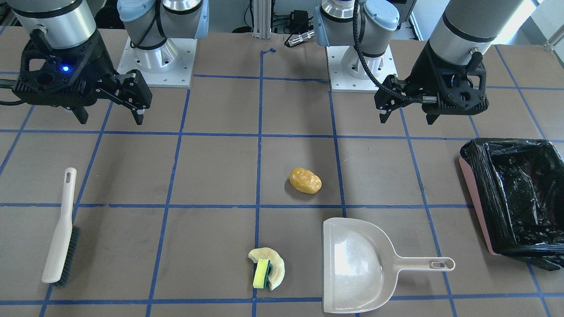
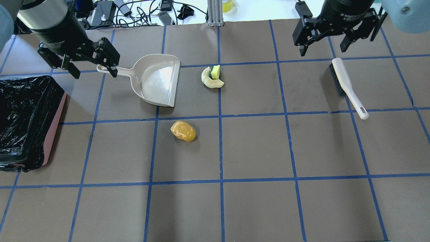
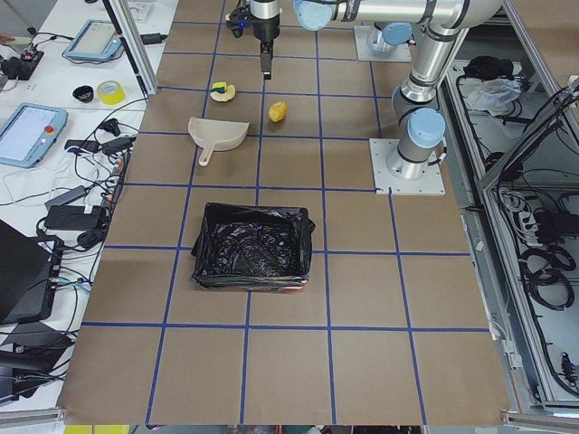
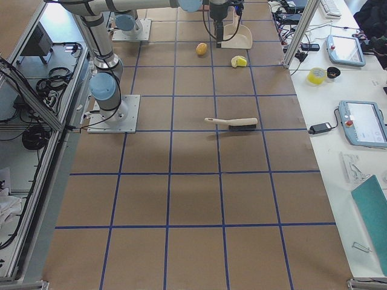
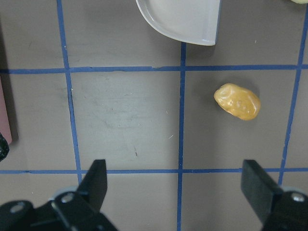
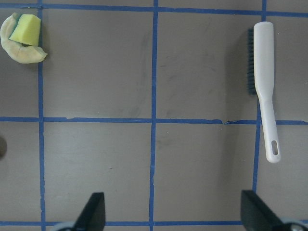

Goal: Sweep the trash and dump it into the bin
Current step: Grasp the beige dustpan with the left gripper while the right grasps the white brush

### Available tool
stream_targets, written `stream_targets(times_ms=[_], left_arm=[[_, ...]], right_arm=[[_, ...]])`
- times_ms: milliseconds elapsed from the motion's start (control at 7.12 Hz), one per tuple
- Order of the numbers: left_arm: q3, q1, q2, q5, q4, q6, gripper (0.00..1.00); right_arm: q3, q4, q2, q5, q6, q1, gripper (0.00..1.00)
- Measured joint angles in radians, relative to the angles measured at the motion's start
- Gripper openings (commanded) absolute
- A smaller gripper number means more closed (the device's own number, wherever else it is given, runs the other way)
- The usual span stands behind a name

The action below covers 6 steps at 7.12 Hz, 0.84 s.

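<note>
The trash lies mid-table: a glossy orange-yellow lump [image 2: 183,131] [image 1: 305,180] [image 5: 237,101], and a pale crescent piece [image 2: 210,82] [image 1: 278,270] [image 6: 19,52] with a yellow-and-green sponge block [image 2: 215,71] [image 1: 262,273] [image 6: 26,29] resting against it. The bin [image 2: 55,129] [image 1: 478,207], pink-sided with a black bag, stands at the table's left end. My left gripper [image 2: 94,71] [image 1: 406,118] [image 5: 175,183] is open and empty, raised above the table between the bin and the lump. My right gripper [image 2: 323,48] [image 1: 110,118] [image 6: 173,202] is open and empty, raised near the brush.
A beige dustpan [image 2: 158,79] [image 1: 357,264] lies between the bin and the crescent, handle toward the bin. A cream hand brush [image 2: 346,85] [image 1: 61,229] [image 6: 263,82] lies flat on the right side. Blue tape lines grid the brown table.
</note>
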Motion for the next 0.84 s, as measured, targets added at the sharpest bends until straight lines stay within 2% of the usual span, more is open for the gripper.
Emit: stream_targets(times_ms=[140,562,843], left_arm=[[-0.002,0.001,-0.006,0.001,0.036,-0.099,1.0],[-0.008,0.001,-0.01,0.001,0.087,-0.654,1.0],[-0.014,0.013,-0.023,0.066,0.203,-0.913,1.0]], right_arm=[[0.001,0.004,-0.001,-0.003,-0.007,0.0,1.0],[0.045,0.019,0.009,-0.028,-0.1,-0.048,1.0],[0.127,-0.009,0.025,-0.034,-0.288,-0.217,1.0]])
